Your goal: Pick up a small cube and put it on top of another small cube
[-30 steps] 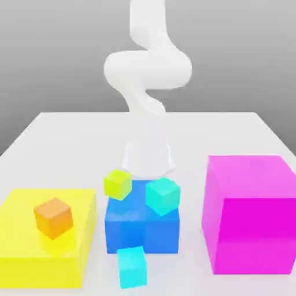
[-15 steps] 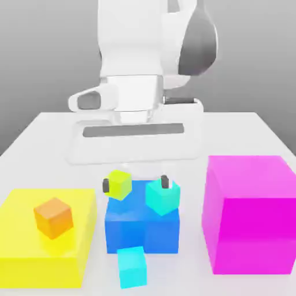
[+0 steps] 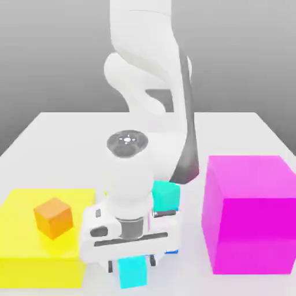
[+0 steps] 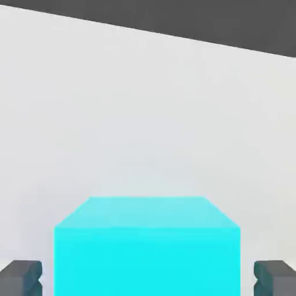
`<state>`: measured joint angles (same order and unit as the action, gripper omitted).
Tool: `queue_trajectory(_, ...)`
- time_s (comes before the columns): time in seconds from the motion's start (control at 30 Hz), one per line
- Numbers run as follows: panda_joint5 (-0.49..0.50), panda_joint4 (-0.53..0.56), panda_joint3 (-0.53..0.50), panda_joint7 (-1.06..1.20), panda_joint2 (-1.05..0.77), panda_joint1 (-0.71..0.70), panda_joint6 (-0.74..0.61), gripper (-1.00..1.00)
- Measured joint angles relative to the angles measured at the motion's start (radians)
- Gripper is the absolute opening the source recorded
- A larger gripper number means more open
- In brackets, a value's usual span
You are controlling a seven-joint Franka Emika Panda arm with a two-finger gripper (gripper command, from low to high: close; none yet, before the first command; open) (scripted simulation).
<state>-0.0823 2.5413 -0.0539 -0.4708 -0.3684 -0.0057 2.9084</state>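
The robot's arm (image 3: 147,34) is glossy white with smooth, rounded segments and dark grey panels. A dark round cap with small pale dots tops the wrist; the broad white hand (image 3: 130,234) carries a long black slot.

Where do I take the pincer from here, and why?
I'd probably ease the pincer straight down a little, then close it. In the hand view its two fingertips stand open on opposite sides of the sky-cyan cube, with a gap on each side, and in the exterior view they sit near the cube's upper part, so a slightly lower grip looks safer.
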Motion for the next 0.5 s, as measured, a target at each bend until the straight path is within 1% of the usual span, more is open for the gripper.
queue_trajectory(0.13,0.003,0.001,0.0,-0.002,0.003,-0.001,-0.003,-1.0)
queue_trajectory(0.3,0.037,0.029,-0.025,-0.027,0.161,0.017,-0.132,-1.0)
queue_trajectory(0.37,0.043,0.018,-0.037,0.01,0.193,-0.003,-0.191,-1.0)
queue_trajectory(0.5,0.035,0.057,-0.022,0.023,0.322,0.013,-0.285,-1.0)
